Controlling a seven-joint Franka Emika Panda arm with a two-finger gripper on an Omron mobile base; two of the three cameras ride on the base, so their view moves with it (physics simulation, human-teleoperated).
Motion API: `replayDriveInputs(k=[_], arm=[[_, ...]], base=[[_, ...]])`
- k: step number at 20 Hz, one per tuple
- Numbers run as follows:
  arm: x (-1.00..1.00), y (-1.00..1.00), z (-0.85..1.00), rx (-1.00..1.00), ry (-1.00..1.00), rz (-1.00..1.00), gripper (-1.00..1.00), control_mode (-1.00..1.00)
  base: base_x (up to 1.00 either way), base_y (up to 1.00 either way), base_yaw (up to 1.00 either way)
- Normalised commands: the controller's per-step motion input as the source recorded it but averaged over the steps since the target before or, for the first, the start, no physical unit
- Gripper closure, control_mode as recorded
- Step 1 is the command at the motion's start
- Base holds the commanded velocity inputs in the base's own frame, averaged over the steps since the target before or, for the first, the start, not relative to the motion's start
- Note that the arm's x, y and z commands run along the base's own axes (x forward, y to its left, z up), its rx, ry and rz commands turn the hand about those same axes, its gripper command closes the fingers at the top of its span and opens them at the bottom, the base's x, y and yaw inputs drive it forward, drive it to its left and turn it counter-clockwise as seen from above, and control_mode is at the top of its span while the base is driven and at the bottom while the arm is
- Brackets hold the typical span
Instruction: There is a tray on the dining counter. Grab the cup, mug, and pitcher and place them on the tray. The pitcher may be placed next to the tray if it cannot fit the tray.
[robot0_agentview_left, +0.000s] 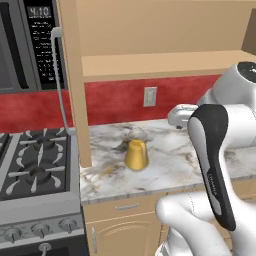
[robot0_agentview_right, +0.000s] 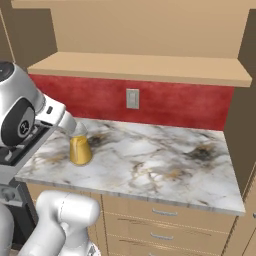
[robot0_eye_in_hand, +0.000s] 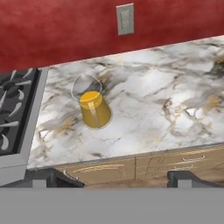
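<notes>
On the veined marble table (robot0_eye_in_hand: 153, 100) stands the clear glass pitcher with its amber conical base (robot0_eye_in_hand: 94, 107). My claw (robot0_eye_in_hand: 124, 177) is spread wide, well short of it. I should descend squarely and close around its narrower neck.

The pitcher (robot0_agentview_left: 136, 151) is coloured amber-yellow in its lower cone, with a clear glass neck above. The worktop (robot0_agentview_left: 170, 160) is patterned in white-grey marble with brown and dark veining. A deep mottled red is seen on the wall behind (robot0_agentview_right: 175, 102), broken by a pale grey socket plate (robot0_eye_in_hand: 125, 19). The cabinets (robot0_agentview_right: 160, 220) and shelf (robot0_agentview_right: 140, 67) are finished in tan. The stove (robot0_agentview_left: 35, 165) is shown in grey with light grey grates.
</notes>
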Motion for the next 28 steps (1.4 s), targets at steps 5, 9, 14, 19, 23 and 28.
replayDriveInputs(k=[5,9,14,19,23,28], arm=[[0.01,0.05,-0.11,0.00,0.21,0.08,-1.00,-1.00],[0.05,0.14,-0.18,0.00,0.22,0.06,-1.00,-1.00],[0.01,0.20,-0.30,0.00,0.02,0.06,-1.00,-1.00],[0.04,0.07,-0.41,0.00,-0.02,0.08,-1.00,-1.00],[0.19,0.00,-0.26,0.00,0.00,0.09,-1.00,-1.00],[0.24,0.04,-0.12,-0.02,0.00,0.08,-1.00,-1.00]], base=[[0.00,0.00,0.00],[0.00,0.00,0.00],[0.00,0.00,0.00],[0.00,0.00,0.00],[0.00,0.00,0.00],[0.00,0.00,0.00]])
